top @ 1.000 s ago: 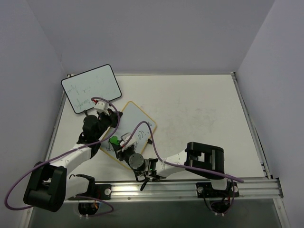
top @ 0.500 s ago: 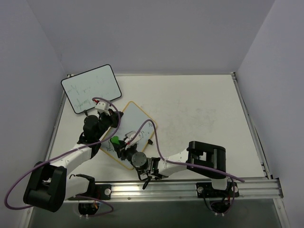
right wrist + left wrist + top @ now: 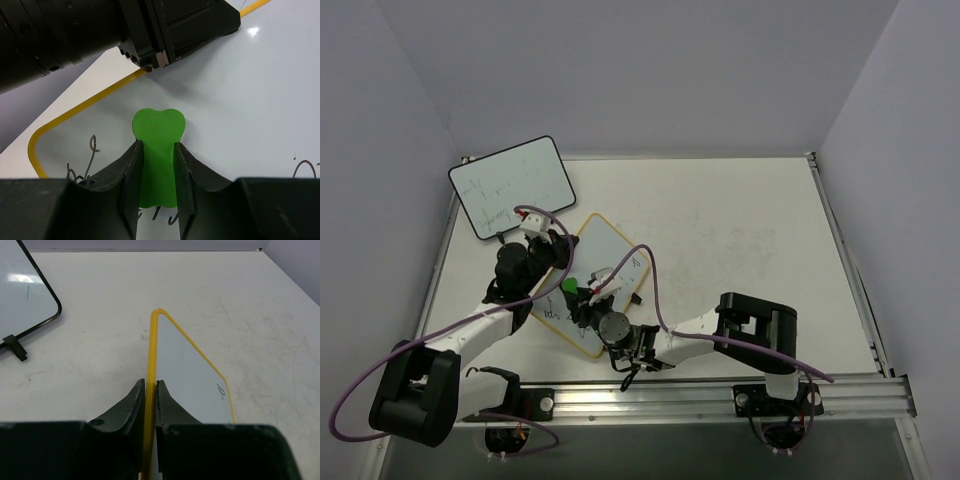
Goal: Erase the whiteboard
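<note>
Where the white bench [image 3: 750,240] meets pale grey walls stands the black-framed board [image 3: 510,185]. Just nearward and right of it lies the whiteboard [image 3: 608,245], its long axis diagonal from near-left to far-right. The left gripper [image 3: 150,386] has its fingers clamped on the yellow edge. The right gripper [image 3: 156,147] pinches a green eraser [image 3: 158,127] over the scribbles, nearer the black-framed board than a second ago.

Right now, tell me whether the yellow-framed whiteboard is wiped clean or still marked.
Still marked: scribbles show on the whiteboard beside the green eraser held in the right claw.
</note>
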Available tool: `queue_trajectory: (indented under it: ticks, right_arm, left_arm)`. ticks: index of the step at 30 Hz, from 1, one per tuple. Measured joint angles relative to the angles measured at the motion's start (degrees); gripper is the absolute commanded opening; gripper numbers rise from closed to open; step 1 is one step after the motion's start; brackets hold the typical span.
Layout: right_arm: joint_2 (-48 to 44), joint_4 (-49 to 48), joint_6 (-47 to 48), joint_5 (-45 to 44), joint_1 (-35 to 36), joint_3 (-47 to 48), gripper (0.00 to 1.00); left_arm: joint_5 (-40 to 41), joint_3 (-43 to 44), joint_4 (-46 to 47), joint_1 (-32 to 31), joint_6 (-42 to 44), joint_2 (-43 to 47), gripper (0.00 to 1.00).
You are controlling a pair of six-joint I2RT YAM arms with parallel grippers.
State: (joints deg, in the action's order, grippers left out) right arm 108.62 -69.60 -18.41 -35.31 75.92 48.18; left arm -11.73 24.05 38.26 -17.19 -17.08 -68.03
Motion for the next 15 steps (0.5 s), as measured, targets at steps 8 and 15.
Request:
queue_trajectory:
  ticks: [8,15]
  right_arm:
    - [1.07,2.62,4.39,-1.95,1.70,2.89,0.00]
    - [2.45,4.96,8.96,-3.58,3.61,6.78,0.00]
  left_arm:
    - [0.70,0.00,-0.46,0.00,0.79,0.00,0.02]
    - [0.81,0.00,-0.57,0.02,1.09,0.00,0.02]
